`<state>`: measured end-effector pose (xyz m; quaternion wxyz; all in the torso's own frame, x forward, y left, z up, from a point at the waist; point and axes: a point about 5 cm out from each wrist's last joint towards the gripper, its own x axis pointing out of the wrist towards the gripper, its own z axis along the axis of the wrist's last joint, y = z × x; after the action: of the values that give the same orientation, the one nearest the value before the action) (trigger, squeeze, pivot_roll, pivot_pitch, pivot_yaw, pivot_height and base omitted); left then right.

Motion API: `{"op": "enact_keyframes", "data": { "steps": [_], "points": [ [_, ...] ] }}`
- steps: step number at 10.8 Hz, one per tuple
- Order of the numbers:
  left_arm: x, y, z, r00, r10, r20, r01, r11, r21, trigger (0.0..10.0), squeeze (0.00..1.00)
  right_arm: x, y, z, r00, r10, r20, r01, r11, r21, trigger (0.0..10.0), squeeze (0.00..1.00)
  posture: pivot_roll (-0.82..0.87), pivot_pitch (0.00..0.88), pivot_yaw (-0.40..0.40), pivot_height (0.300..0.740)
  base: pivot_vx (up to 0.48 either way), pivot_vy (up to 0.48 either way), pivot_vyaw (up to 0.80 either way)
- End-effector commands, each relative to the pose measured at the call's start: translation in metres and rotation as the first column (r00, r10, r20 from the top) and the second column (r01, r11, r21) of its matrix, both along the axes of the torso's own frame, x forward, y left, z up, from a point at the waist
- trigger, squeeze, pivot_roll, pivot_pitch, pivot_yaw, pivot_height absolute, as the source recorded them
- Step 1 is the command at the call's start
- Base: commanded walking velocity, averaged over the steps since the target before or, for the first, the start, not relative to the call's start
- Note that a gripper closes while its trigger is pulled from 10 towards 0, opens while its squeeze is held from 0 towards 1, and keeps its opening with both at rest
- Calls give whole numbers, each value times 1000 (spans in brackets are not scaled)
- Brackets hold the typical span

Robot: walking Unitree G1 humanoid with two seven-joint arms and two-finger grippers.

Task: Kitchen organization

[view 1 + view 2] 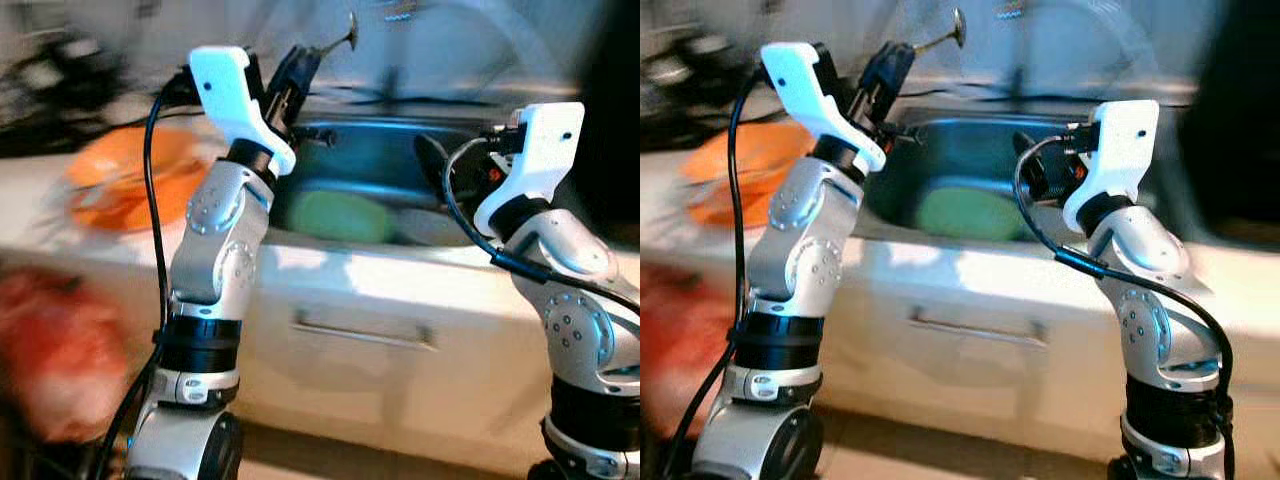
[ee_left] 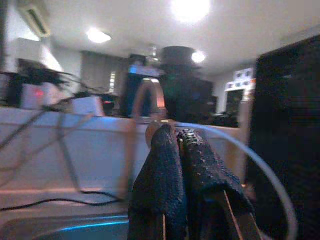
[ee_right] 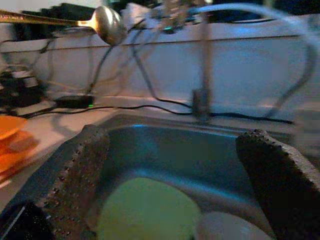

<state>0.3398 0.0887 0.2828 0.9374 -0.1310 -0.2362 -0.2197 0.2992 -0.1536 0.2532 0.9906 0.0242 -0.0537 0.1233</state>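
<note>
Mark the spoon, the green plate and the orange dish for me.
spoon (image 3: pixel 109 24), right wrist view, on its bowl.
green plate (image 1: pixel 338 216), left eye view, middle of its face.
orange dish (image 1: pixel 135 178), left eye view, its blurred middle.

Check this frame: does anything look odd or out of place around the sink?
One thing stands out: the left gripper is shut on a spoon, holding it up in the air above the sink, bowl outward. A green plate and a white dish lie in the basin. The right gripper is open over the sink. No spill or damage is apparent.
</note>
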Motion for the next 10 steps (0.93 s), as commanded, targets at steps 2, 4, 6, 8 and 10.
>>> {"op": "enact_keyframes", "data": {
  "steps": [2, 4, 6, 8, 10],
  "points": [
    [0, 2, 4, 1000, 6, 11, -5, 1000, -4, 0, 0, 0, 2, 3, 1000, 13, 8, -13, 1000, 1, 10000, 0, -143, 0, 67, 740, 0, 0, -800],
    [0, 4, 7, 1000, 13, 24, -13, 1000, -7, 0, 0, 0, 2, 4, 1000, 12, 14, -12, 1000, 5, 10000, 0, -143, 0, 67, 740, 0, 0, -400],
    [0, 10, 17, 997, 50, 56, -49, 999, -17, 0, 0, 0, 3, 4, 1000, 16, 20, -16, 1000, 1, 10000, 0, -142, 0, 66, 740, 0, 0, 0],
    [1, 14, 24, 993, 91, 79, -89, 996, -25, 0, 0, 1, 3, 6, 999, 23, 26, -22, 1000, -8, 10000, 0, -142, 0, 66, 740, 141, 0, 0],
    [1, 15, 23, 993, 96, 72, -94, 995, -27, 0, 0, 1, 3, 6, 999, 24, 27, -24, 1000, -10, 10000, 0, -142, 0, 66, 740, 311, 0, 0]
  ]
}}
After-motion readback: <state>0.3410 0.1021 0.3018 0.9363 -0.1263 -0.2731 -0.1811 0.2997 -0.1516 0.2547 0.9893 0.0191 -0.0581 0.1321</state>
